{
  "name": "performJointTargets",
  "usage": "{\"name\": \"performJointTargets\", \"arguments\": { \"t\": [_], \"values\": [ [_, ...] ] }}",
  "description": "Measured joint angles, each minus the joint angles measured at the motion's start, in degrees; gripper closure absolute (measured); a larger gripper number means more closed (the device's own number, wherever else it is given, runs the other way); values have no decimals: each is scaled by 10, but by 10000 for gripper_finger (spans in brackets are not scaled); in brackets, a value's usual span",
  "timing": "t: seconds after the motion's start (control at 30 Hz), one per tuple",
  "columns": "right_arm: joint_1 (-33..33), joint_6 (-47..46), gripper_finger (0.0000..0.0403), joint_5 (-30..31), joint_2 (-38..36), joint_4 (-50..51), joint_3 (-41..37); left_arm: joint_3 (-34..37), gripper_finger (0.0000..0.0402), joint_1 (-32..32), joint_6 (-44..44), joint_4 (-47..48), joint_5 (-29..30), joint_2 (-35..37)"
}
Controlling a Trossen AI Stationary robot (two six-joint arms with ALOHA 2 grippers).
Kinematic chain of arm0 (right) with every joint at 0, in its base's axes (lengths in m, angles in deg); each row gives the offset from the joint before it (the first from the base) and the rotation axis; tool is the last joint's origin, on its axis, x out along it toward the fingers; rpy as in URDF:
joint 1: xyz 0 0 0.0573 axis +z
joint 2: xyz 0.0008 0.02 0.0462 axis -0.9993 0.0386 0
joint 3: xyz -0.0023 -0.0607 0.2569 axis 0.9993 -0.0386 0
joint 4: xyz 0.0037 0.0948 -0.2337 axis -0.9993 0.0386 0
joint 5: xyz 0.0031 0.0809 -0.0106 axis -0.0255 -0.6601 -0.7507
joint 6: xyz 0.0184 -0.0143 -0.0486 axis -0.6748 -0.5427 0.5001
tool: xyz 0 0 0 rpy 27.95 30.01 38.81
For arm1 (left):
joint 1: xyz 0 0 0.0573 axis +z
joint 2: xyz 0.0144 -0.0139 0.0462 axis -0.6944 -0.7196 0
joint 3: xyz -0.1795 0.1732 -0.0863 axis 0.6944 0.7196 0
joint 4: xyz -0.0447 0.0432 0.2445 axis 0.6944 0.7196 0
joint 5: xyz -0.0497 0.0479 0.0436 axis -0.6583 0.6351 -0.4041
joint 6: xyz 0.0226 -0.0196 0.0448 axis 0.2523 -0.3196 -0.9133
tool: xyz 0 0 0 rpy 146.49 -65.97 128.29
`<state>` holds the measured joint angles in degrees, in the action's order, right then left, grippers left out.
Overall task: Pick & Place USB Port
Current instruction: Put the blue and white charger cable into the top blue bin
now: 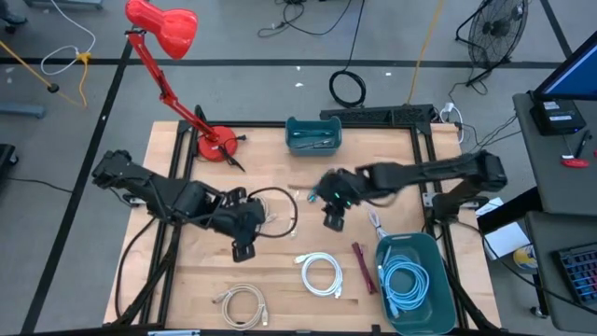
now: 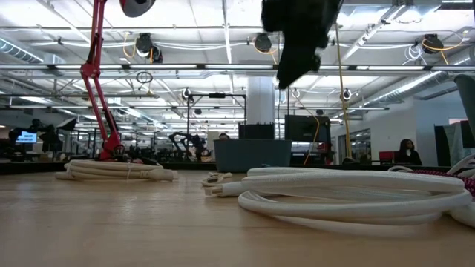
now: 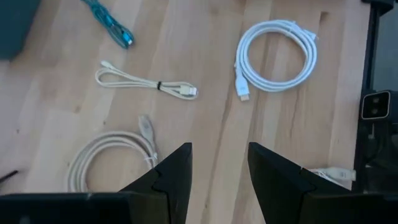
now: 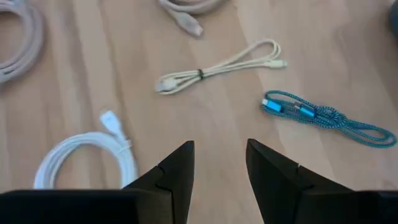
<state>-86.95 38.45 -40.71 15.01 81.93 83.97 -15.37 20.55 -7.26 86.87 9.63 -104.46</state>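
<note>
Several bundled USB cables lie on the wooden table. A white coil [image 3: 277,53] [image 4: 87,158] [image 1: 320,273], a thin cream cable tied at its middle [image 3: 146,84] [image 4: 217,65], a beige coil [image 3: 112,158] [image 1: 241,303] and a blue braided cable [image 4: 323,115] [image 3: 109,22] all rest flat. My left gripper [image 1: 244,250] [image 3: 219,174] hangs open above the table's left middle, slanting down. My right gripper [image 1: 334,219] [image 4: 219,171] hangs open above the table's middle, also slanting down. Neither has anything between its fingers.
A teal bin [image 1: 312,135] stands at the far edge, and a second teal bin [image 1: 415,280] holding a blue coiled cable sits at the near right. A red desk lamp [image 1: 163,28] has its base [image 1: 215,145] at the far left. A dark red cable [image 1: 362,266] lies beside the near bin.
</note>
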Motion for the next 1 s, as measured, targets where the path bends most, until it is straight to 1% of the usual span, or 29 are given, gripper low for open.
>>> {"name": "performJointTargets", "arguments": {
  "t": [0.07, 0.13, 0.27, 0.37, 0.57, 0.7, 1.0],
  "values": [
    [-37, 19, 266, -29, 22, 2, 0, 13, 245, -10, 13, -3, 3, 0],
    [-68, 54, 261, -44, 45, -2, 0, 27, 245, -19, 28, -6, 3, 0],
    [-107, 164, 242, -46, 74, -24, 0, 57, 245, -35, 59, -7, 3, 0],
    [-128, 216, 228, -42, 86, -47, 0, 81, 245, -44, 86, -7, 3, 0],
    [-149, 299, 209, 50, 114, -85, 0, 105, 245, -58, 127, -8, -9, 0],
    [-155, 322, 207, 74, 133, -103, 0, 105, 245, -67, 137, -8, -10, 0],
    [-162, 321, 217, 72, 176, -109, -1, 105, 245, -68, 144, -6, -9, 0]
  ]
}}
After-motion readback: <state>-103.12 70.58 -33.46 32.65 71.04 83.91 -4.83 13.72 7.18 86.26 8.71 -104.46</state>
